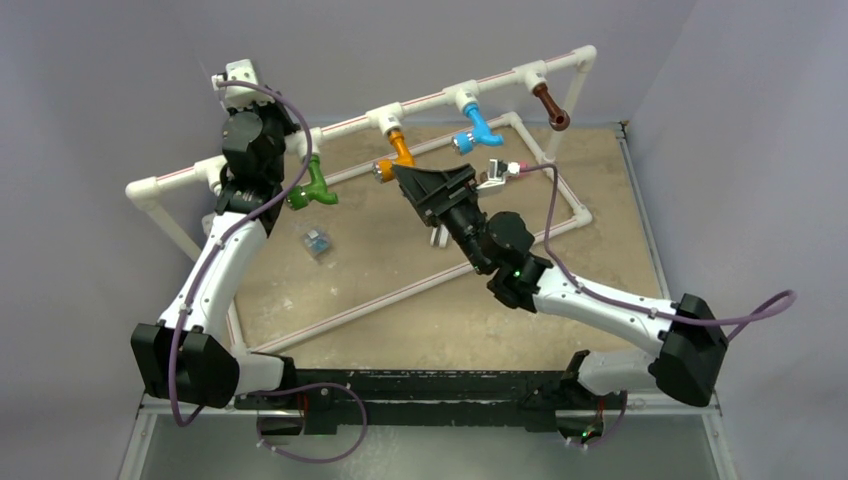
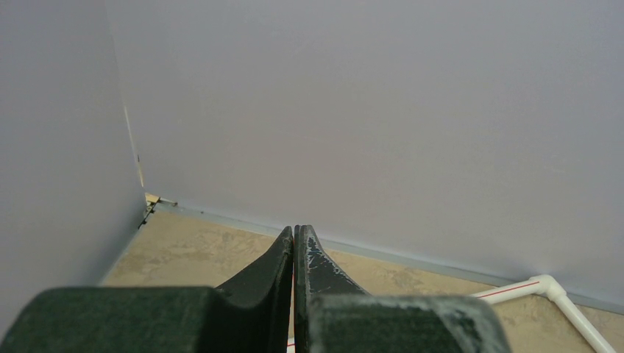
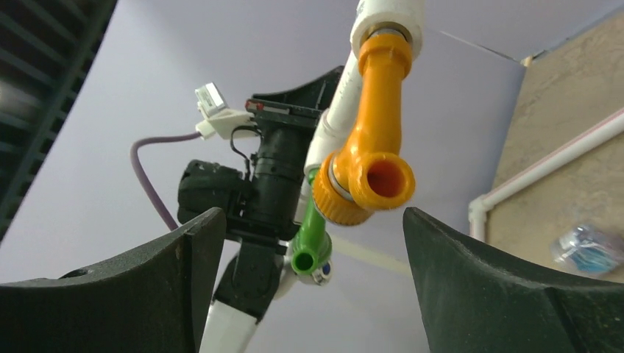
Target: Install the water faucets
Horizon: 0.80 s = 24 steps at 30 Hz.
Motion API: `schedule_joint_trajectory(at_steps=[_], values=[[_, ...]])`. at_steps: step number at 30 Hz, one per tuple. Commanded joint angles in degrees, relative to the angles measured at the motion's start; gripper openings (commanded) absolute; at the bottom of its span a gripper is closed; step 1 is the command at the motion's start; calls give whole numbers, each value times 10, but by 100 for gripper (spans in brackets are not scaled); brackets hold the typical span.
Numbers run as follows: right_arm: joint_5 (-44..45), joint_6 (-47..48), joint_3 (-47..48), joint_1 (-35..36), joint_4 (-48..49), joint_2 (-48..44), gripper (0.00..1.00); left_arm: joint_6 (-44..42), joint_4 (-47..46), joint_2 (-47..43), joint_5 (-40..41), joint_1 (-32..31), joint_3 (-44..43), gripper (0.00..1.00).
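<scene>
Faucets (image 1: 476,128) were fitted on the pipe rail (image 1: 430,100). Right end effector (image 3: 309,228) was spread wide at the orange faucet's (image 1: 397,152) five o'clock; left end effector (image 2: 294,239) was pressed closed, empty. A clear packet (image 1: 317,241) was left at the green faucet's (image 1: 312,188) six o'clock.

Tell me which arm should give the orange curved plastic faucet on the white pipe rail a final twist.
Right. The right gripper stands open with the orange plastic faucet between its fingers. The left gripper is shut and faces the wall, with no faucet in its wrist view.
</scene>
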State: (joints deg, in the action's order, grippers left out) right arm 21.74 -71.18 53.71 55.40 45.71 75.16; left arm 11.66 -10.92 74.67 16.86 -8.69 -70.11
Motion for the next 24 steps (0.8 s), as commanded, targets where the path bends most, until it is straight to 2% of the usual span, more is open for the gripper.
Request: schedule_joint_trajectory(at_steps=[1, 6, 11, 16, 18, 24], values=[[-20, 57, -21, -3, -53, -58, 91, -1, 143, 30, -27, -6, 47, 0], [-4, 183, -32, -7, -118, -130, 91, -1, 144, 31, -26, -7, 47, 0], [-9, 384, 11, -8, -202, -169, 91, 1, 144, 33, -30, -7, 47, 0], [-9, 627, 78, -8, -285, -183, 90, -1, 145, 35, -27, -7, 46, 0], [-31, 746, 105, -9, -320, -183, 88, -1, 144, 34, -25, -7, 46, 0], [-90, 963, 157, -6, -414, -169, 88, -3, 144, 35, -24, -6, 46, 0]])
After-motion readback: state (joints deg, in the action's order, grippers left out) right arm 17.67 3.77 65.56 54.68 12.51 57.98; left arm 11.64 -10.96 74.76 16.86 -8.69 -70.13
